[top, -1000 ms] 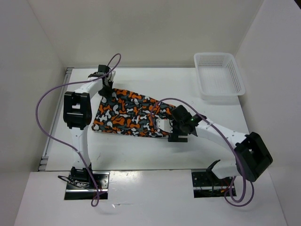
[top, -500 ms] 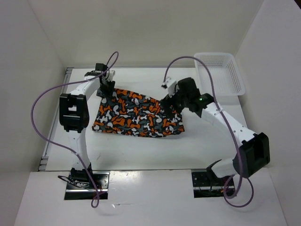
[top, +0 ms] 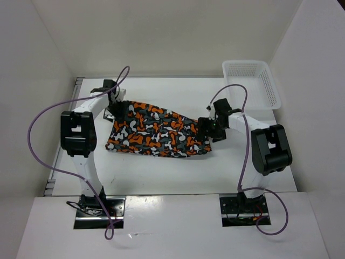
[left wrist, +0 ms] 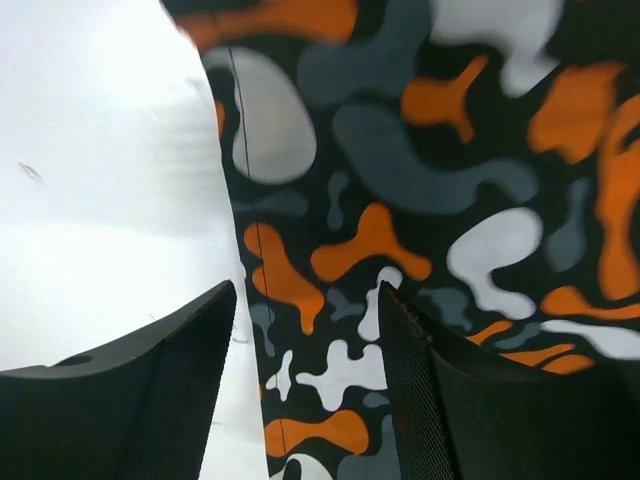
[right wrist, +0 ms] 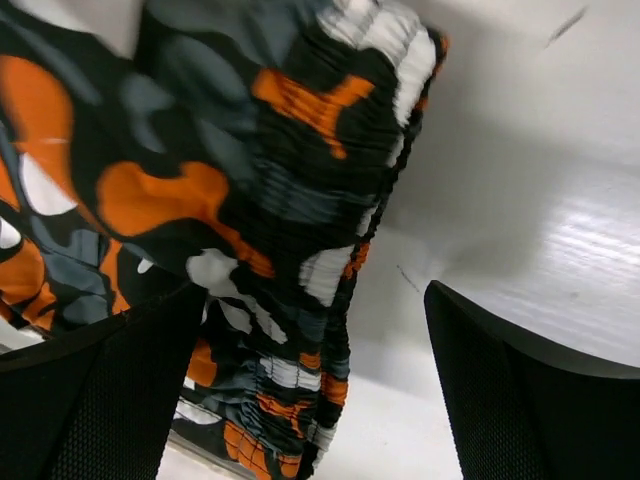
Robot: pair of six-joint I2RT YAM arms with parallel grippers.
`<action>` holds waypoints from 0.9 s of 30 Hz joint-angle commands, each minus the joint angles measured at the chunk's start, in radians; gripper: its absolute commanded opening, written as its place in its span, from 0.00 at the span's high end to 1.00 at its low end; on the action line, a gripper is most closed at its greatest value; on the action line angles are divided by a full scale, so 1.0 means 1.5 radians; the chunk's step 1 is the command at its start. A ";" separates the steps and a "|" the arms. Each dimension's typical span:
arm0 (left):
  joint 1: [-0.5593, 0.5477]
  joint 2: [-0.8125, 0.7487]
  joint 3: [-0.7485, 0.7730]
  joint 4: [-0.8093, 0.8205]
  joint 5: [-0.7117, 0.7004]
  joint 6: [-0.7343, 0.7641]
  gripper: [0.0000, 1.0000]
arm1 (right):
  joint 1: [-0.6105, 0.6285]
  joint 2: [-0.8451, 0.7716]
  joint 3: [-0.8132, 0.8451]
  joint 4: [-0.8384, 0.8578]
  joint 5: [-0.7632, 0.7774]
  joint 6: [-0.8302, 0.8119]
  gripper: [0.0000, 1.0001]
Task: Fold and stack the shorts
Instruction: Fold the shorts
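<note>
Our left pincer [left wrist: 305, 290] gapes at the far-left corner and our right pincer [right wrist: 312, 290] stands wide over the gathered waistband of the soft orange, black, grey and white blotch-print shorts [top: 156, 135] lying mid-tabletop [top: 161, 172], so we risk pinching one layer and folding crooked.

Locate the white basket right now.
Top view: the white mesh basket sits at the table's far right corner, apart from the shorts, beyond and right of the right gripper.
</note>
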 commanded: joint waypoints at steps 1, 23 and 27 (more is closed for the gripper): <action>0.003 -0.026 -0.033 -0.013 0.000 0.002 0.33 | -0.003 0.011 -0.035 0.034 -0.026 0.046 0.06; 0.042 0.039 -0.074 -0.007 0.047 0.002 0.32 | 0.032 0.063 -0.051 0.139 0.019 0.070 1.00; 0.042 0.032 -0.074 -0.007 0.056 0.002 0.32 | 0.032 0.040 0.017 0.075 0.027 0.004 1.00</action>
